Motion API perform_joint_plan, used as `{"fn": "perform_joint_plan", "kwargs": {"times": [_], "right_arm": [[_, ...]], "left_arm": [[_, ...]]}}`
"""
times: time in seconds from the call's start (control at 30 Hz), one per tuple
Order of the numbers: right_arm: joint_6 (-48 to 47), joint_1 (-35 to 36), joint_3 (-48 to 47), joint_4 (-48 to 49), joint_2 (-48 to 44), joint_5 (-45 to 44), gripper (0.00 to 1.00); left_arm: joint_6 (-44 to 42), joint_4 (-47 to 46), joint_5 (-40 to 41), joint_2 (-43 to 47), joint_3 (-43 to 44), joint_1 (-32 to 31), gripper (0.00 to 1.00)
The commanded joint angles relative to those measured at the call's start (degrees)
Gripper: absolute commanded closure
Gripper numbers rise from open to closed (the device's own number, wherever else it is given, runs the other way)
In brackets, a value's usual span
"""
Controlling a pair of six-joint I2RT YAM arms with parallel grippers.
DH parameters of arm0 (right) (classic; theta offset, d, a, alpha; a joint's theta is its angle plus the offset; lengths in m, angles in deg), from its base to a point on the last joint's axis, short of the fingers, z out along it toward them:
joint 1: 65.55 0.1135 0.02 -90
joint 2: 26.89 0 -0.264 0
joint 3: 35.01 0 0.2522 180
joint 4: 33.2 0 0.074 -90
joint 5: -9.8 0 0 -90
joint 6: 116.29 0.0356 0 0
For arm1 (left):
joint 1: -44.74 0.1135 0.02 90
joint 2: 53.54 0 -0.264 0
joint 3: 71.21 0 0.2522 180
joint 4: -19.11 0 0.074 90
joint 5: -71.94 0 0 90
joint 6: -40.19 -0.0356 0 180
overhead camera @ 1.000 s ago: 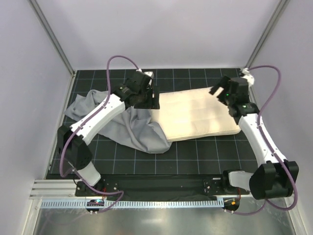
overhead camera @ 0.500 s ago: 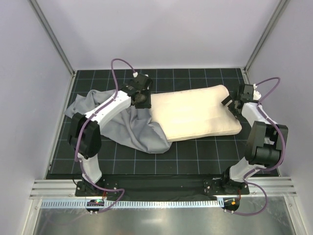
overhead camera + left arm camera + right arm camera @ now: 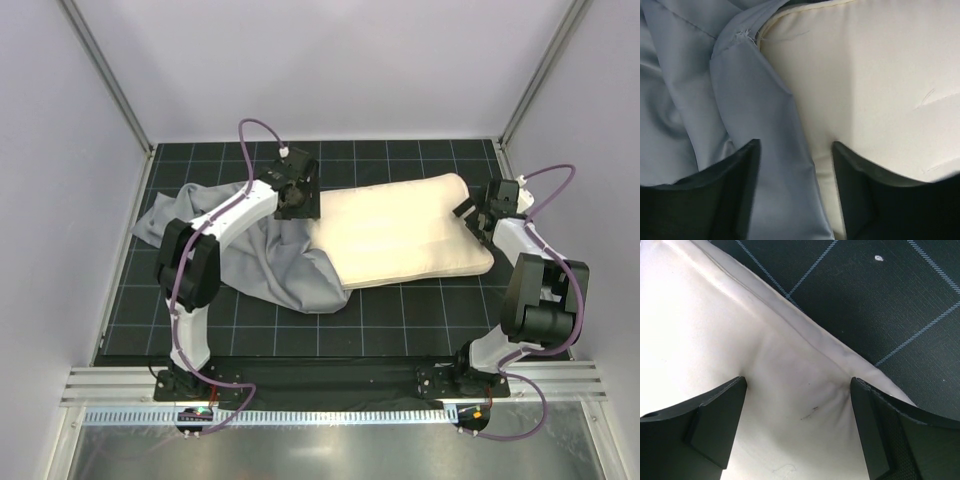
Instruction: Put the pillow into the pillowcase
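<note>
The cream pillow (image 3: 400, 232) lies across the middle of the black mat, and its left end reaches into the wrinkled blue-grey pillowcase (image 3: 255, 255). My left gripper (image 3: 297, 200) is at the pillowcase mouth on the pillow's far-left corner. In the left wrist view it (image 3: 796, 145) is open, straddling the pillowcase hem (image 3: 765, 125) and the pillow edge (image 3: 865, 90). My right gripper (image 3: 480, 213) is at the pillow's right short end. In the right wrist view it (image 3: 798, 382) is open, its wide jaws pressing down on the pillow (image 3: 740, 330) near a corner.
The black gridded mat (image 3: 400, 320) covers the table, and bare mat (image 3: 880, 300) shows just past the pillow's corner. White walls close in on three sides. A metal rail (image 3: 300, 415) runs along the near edge by the arm bases.
My right arm has dropped from above the pillow to its right short end and folded back. The left gripper has come down toward the pillowcase mouth.
</note>
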Motion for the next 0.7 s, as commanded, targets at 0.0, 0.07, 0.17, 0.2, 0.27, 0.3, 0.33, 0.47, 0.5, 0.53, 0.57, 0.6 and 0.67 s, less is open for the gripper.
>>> {"fn": "perform_joint_plan", "kwargs": {"times": [0.0,0.07,0.17,0.2,0.27,0.3,0.33,0.47,0.5,0.53,0.57,0.6,0.67], "right_arm": [[0.4,0.2,1.5,-0.5,-1.3,1.6,0.13],[0.3,0.2,1.9,-0.3,-1.4,1.4,0.17],[-0.1,0.2,2.6,0.4,-1.3,1.9,0.35],[-0.2,0.2,2.7,0.6,-1.1,2.1,0.44],[-0.8,0.2,2.9,1.2,-0.7,4.1,0.66],[-1.0,0.2,2.9,1.2,-0.7,4.7,0.76],[-1.3,0.2,2.9,0.8,-0.9,4.9,0.92],[-2.3,1.0,5.2,0.7,-6.0,4.7,0.96],[-2.5,1.3,6.6,0.5,-9.6,4.9,0.96],[-2.8,2.0,7.3,-0.5,-11.4,4.9,0.96],[-3.0,2.4,8.1,-1.0,-13.9,4.9,0.96],[-3.5,2.8,9.1,-1.0,-16.1,6.0,0.96],[-3.8,4.1,12.6,-0.6,-22.9,9.0,0.96]], "left_arm": [[0.4,-1.8,-0.5,-1.1,1.7,0.2,0.43],[0.5,-1.8,-1.1,-1.9,2.2,0.2,0.58],[1.1,-2.5,-1.6,-3.2,2.7,0.1,0.86],[1.1,-2.8,-3.1,-3.5,3.3,0.1,0.94],[1.1,-1.8,-4.2,-5.1,5.5,0.1,1.0],[1.0,-1.2,-4.2,-5.5,8.2,-0.2,1.0],[0.9,-0.4,-4.3,-5.6,9.1,-0.3,1.0],[-0.6,1.5,-4.9,-5.5,14.9,-1.8,1.0],[-1.3,2.1,-5.2,-5.6,17.7,-2.3,1.0],[-1.7,3.5,-5.4,-5.9,19.2,-3.6,1.0],[-2.2,4.1,-5.9,-6.1,20.5,-4.4,1.0],[-3.5,4.5,-6.3,-6.9,22.2,-5.3,1.0],[-4.1,5.7,-6.3,-7.9,26.4,-8.6,1.0]]}}
